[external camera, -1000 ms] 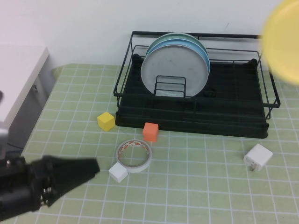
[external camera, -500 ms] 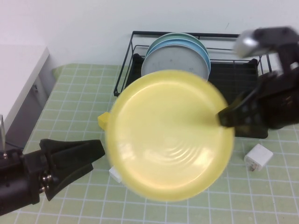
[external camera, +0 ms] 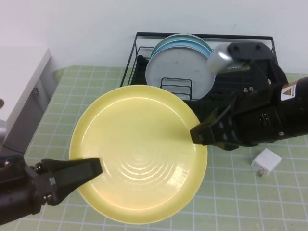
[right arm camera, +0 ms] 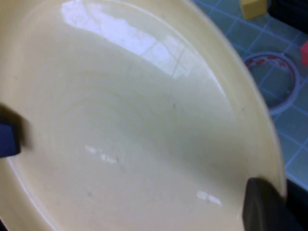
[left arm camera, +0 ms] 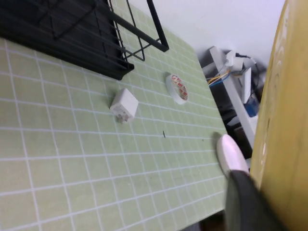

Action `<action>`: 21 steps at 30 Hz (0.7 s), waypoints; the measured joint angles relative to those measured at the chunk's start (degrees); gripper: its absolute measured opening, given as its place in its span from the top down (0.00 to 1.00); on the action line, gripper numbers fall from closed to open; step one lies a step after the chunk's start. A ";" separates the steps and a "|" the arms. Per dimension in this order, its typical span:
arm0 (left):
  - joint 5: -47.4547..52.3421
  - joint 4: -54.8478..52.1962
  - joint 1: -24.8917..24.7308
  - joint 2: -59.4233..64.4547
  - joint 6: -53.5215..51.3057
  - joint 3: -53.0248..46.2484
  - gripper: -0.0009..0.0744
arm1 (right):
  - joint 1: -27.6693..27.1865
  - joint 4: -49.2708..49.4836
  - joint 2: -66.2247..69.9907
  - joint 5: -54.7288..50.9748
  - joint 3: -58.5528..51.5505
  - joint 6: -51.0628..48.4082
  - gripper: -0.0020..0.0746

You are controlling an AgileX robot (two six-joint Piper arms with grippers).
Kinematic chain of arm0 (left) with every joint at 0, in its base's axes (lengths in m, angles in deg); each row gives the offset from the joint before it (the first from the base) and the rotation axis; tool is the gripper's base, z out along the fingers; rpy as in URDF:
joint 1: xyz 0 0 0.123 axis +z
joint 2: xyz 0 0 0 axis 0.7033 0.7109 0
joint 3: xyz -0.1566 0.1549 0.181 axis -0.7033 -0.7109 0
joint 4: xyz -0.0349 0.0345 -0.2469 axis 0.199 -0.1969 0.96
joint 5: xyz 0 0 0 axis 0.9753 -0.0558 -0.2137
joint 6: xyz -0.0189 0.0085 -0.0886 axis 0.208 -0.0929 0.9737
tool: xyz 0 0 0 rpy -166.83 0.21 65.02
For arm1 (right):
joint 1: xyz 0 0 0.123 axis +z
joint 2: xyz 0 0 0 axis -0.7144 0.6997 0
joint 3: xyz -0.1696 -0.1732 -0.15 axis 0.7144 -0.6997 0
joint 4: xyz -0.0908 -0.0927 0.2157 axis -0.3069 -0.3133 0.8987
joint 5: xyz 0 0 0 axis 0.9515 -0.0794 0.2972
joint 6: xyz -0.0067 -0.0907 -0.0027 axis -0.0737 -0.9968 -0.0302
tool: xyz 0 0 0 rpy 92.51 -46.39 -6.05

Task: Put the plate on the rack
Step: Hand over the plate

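Now the yellow plate hangs over the middle of the table, face up toward the high camera, held between my two grippers. My right gripper sits at the plate's three o'clock edge, its dark fingers pinching the rim. My left gripper meets the plate at about eight o'clock; one finger lies over the rim, and in the left wrist view the plate's edge runs just beside that finger, but I cannot tell whether this gripper is clamped or merely touching.

Half a second ago the plate was higher and further toward three o'clock, blurred, with my left gripper clear of it; a second ago it was only a yellow smear at the top right corner. It has since come down and across toward nine o'clock to meet my left gripper.

Behind the plate, at twelve to one o'clock, stands the black wire dish rack, already holding a grey-white plate with light blue plates stacked upright behind it. The table wears a pale green checked mat. A white adapter lies at four o'clock from the plate, and a roll of tape shows beneath the rim in the right wrist view. A white wall closes the back.
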 joint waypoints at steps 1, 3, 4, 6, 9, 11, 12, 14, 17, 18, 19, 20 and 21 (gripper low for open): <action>-0.16 -0.27 0.00 0.00 -1.04 0.00 0.85 | 0.00 0.76 0.00 0.00 0.00 -1.06 0.96; -1.22 -0.76 0.08 0.00 -2.05 0.00 0.87 | 0.00 3.28 0.11 0.00 0.00 -4.69 0.96; -1.68 -1.09 0.08 0.00 -2.44 0.00 0.87 | -0.12 4.43 0.37 0.00 0.00 -7.03 0.96; -2.11 -1.53 0.08 0.00 -3.11 0.00 0.88 | -0.49 6.57 0.76 -0.33 0.00 -11.54 0.96; -2.83 -2.56 0.12 0.00 -5.36 0.00 0.88 | -0.74 8.84 1.52 -0.78 0.00 -17.27 0.92; -3.40 -3.29 0.12 0.00 -7.17 0.00 0.88 | -0.74 9.61 1.73 -1.55 0.00 -19.33 0.85; -3.50 -3.48 0.21 0.00 -7.87 0.00 0.88 | -0.74 10.00 1.82 -2.09 0.00 -20.04 0.78; -3.50 -3.48 0.21 0.00 -10.13 0.00 0.88 | -0.74 11.12 2.06 -3.01 0.00 -20.27 0.61; -1.63 -3.38 0.21 0.00 -16.90 0.00 0.88 | -0.35 12.95 2.16 -5.28 1.04 -20.02 0.37; -1.41 -3.38 0.11 0.00 -19.17 0.00 0.88 | -0.22 13.08 2.16 -6.51 2.04 -20.02 0.31; -1.25 -3.38 0.11 0.00 -22.08 0.00 0.88 | -0.22 13.08 2.16 -7.79 3.45 -19.98 0.28; -1.25 -3.38 0.11 0.00 -24.86 0.11 0.88 | -0.22 12.69 2.16 -8.86 4.81 -19.61 0.26; -1.50 -3.38 0.11 0.00 -26.82 0.20 0.88 | -0.22 11.79 2.16 -10.20 6.71 -19.04 0.25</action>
